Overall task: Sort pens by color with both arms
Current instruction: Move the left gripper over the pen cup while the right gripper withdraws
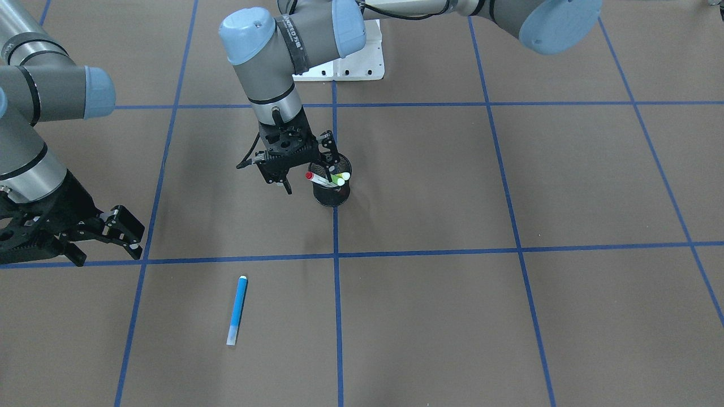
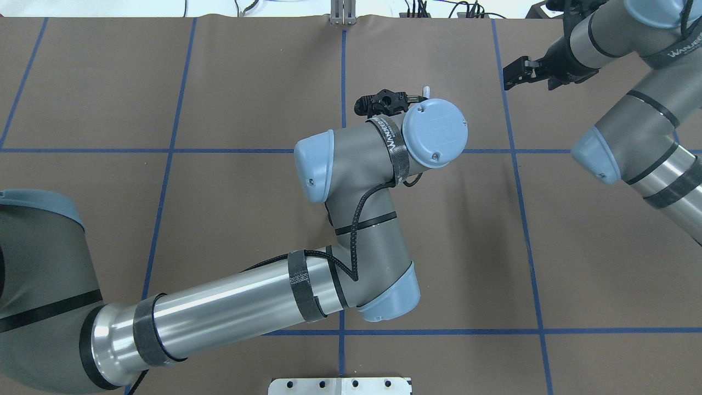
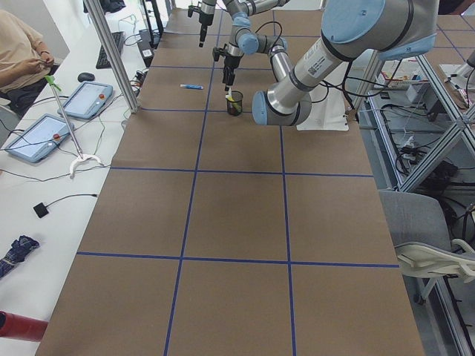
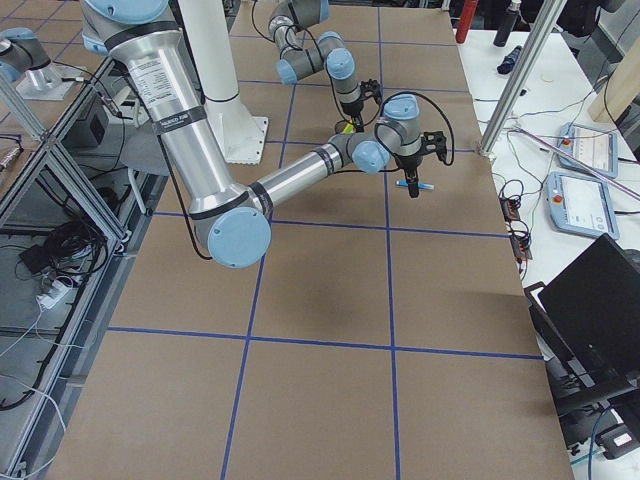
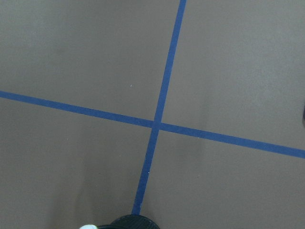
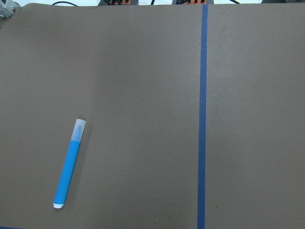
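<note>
Mesh cup (image 1: 332, 196) hides most of its pens (image 1: 323, 180); left fingers (image 1: 286, 184), right fingers (image 1: 128, 226) gape empty.

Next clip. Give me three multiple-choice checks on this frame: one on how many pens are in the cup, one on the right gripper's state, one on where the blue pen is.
1. How many pens stand in the cup?
A) none B) three C) one

2. The right gripper is:
A) open and empty B) shut on a pen C) shut on the cup

3. The blue pen is:
A) in the cup B) flat on the table C) in the right gripper

Answers:
1 B: a red-capped pen, a green pen and a yellow pen stick out of it.
2 A: its fingers are spread with nothing between them.
3 B: it lies alone on the table, apart from the cup.
</note>
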Controlling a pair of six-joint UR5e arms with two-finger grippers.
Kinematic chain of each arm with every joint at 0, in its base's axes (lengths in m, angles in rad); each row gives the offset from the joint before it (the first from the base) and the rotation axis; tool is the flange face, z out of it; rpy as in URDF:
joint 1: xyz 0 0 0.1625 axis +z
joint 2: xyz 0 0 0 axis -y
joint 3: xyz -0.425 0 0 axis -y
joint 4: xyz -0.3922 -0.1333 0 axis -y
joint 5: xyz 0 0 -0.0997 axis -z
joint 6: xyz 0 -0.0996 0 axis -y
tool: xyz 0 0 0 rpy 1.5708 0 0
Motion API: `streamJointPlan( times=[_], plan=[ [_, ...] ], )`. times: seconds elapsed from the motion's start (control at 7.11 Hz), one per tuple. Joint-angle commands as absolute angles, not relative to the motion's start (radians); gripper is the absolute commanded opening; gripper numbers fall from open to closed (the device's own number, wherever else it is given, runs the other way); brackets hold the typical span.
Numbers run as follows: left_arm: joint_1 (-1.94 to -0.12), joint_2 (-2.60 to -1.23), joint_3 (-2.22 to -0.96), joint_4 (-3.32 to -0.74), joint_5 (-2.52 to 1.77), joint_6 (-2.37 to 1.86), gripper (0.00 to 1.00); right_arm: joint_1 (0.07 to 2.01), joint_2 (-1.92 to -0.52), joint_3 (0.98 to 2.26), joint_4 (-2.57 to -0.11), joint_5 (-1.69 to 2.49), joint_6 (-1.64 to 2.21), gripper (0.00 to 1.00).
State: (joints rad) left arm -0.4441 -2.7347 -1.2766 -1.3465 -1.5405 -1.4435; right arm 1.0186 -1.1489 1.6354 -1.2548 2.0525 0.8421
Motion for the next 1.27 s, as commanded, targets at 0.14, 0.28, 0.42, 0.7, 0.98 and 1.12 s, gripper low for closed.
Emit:
streamJointPlan(
  times=[0.14, 0.28, 0.42, 0.7, 0.98, 1.12],
  plan=[
    [-0.431, -2.740, -1.275, -1.322, -1.537, -1.443, 0.55, 1.019, -1.149, 1.635, -1.255, 2.052, 0.842, 0.99],
    [-0.430, -2.743, -1.278, -1.310, -1.537, -1.443, 0.55, 1.019, -1.150, 1.635, -1.255, 2.052, 0.844, 0.99],
    [-0.430, -2.741, -1.279, -1.309, -1.537, -1.443, 0.55, 1.019, -1.150, 1.635, -1.255, 2.052, 0.844, 0.99],
    [-0.422, -2.743, -1.285, -1.289, -1.537, -1.443, 0.53, 1.019, -1.150, 1.635, -1.253, 2.051, 0.844, 0.99],
    [-0.422, -2.743, -1.285, -1.287, -1.537, -1.443, 0.38, 1.019, -1.150, 1.637, -1.255, 2.051, 0.844, 0.99],
    [-0.422, -2.744, -1.287, -1.282, -1.537, -1.443, 0.32, 1.019, -1.150, 1.637, -1.253, 2.051, 0.844, 0.99]
  ],
)
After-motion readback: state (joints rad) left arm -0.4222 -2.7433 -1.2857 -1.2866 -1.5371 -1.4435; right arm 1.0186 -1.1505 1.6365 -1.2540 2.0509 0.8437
